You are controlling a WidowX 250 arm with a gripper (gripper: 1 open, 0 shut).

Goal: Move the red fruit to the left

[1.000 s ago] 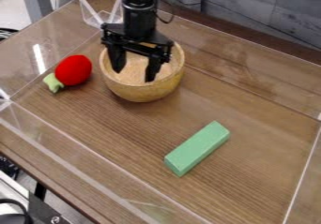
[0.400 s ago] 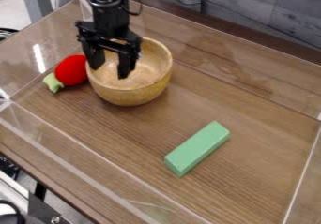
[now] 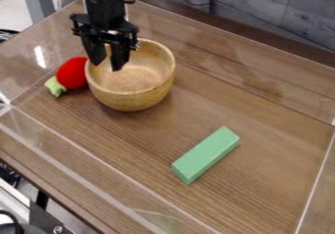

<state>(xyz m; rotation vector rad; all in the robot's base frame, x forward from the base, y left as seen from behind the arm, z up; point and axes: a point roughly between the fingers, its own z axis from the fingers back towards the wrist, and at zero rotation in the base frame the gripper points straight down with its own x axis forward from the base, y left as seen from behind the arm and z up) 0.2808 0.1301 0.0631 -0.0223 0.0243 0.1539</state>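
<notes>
The red fruit (image 3: pixel 71 73) lies at the left of the wooden table, its pale green stub (image 3: pixel 55 86) pointing front-left. A wooden bowl (image 3: pixel 136 85) stands right beside it, and the bowl's left wall seems to touch the fruit. My gripper (image 3: pixel 109 56) points straight down over the left part of the bowl, with its dark fingers (image 3: pixel 96 64) apart and nothing visibly between them. The left finger hangs at the bowl's left rim, just right of the fruit. Whether a finger touches the rim I cannot tell.
A flat green rectangular block (image 3: pixel 207 155) lies at the front right. Clear plastic walls (image 3: pixel 39 42) fence the tabletop on all sides. Bare wood stretches between the bowl and the block.
My gripper has moved left across the bowl and its fingers stand a little closer together. The bowl has slid left with it, up against the red fruit.
</notes>
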